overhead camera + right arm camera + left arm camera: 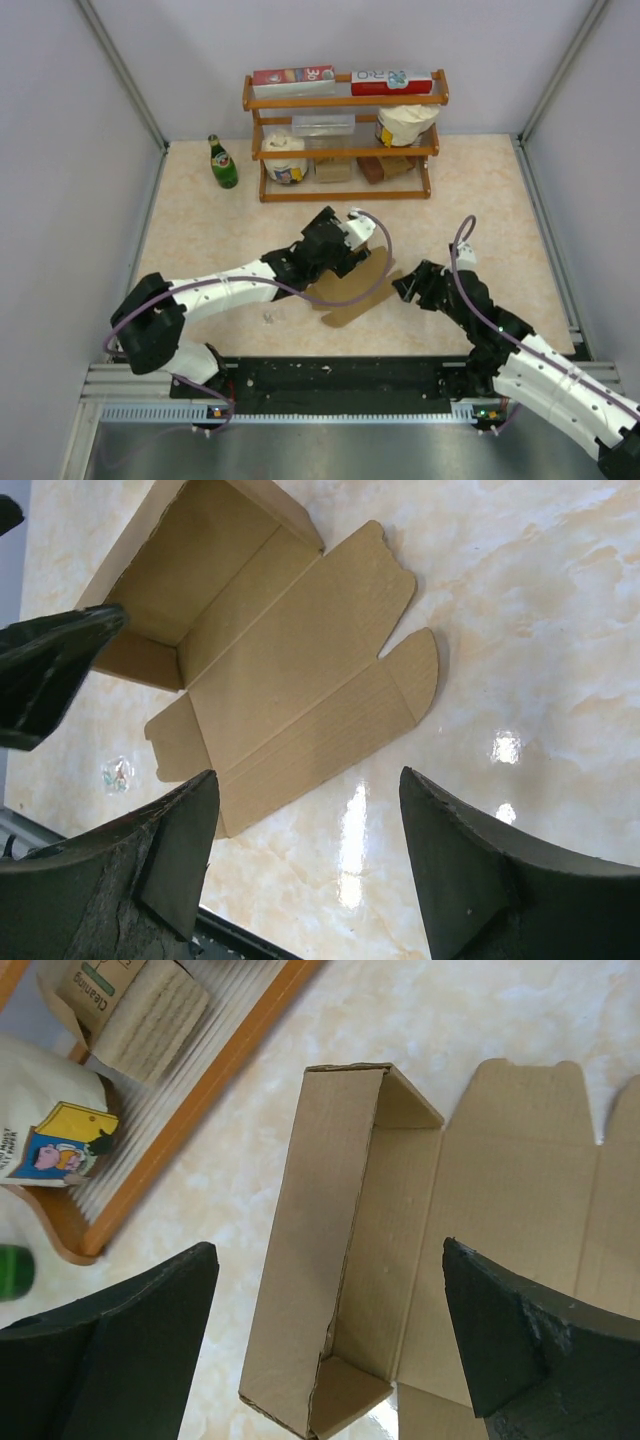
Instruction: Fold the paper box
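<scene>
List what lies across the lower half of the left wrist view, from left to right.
Edge of the green bottle → one finger of the left gripper → raised wall of the paper box → flat panel of the box → the gripper's other finger.

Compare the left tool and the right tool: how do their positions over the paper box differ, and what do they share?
The left tool hangs over the paper box's raised, walled part; the right tool hangs over its flat flaps and bare table. The left tool sits nearer the shelf; the right tool sits farther from it. Both are open and hold nothing.
</scene>
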Action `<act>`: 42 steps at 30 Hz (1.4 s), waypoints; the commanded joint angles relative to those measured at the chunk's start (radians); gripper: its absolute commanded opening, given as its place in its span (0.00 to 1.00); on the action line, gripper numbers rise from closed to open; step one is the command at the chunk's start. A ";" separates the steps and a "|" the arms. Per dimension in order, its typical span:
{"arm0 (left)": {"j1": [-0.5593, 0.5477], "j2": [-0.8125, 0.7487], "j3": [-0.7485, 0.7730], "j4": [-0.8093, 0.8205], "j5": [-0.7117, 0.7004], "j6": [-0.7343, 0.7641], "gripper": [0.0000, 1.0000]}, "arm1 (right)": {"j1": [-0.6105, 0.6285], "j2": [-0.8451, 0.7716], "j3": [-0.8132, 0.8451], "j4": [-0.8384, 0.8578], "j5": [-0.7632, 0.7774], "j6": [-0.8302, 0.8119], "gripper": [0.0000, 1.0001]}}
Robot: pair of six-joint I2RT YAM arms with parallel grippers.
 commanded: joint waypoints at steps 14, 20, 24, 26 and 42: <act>-0.095 0.341 0.213 -0.085 -0.486 0.162 0.86 | 0.010 -0.140 -0.039 -0.036 -0.018 -0.022 0.72; -0.102 0.358 0.231 -0.074 -0.532 0.188 0.64 | 0.010 -0.138 -0.047 -0.033 -0.006 -0.037 0.71; -0.104 0.356 0.240 -0.077 -0.534 0.204 0.39 | 0.012 -0.140 -0.054 -0.025 -0.006 -0.034 0.71; -0.104 0.346 0.236 -0.079 -0.525 0.204 0.22 | 0.012 -0.138 -0.056 -0.022 -0.007 -0.035 0.71; -0.011 0.356 0.277 -0.224 -0.344 -0.034 0.00 | 0.010 -0.195 0.113 -0.178 0.002 -0.023 0.84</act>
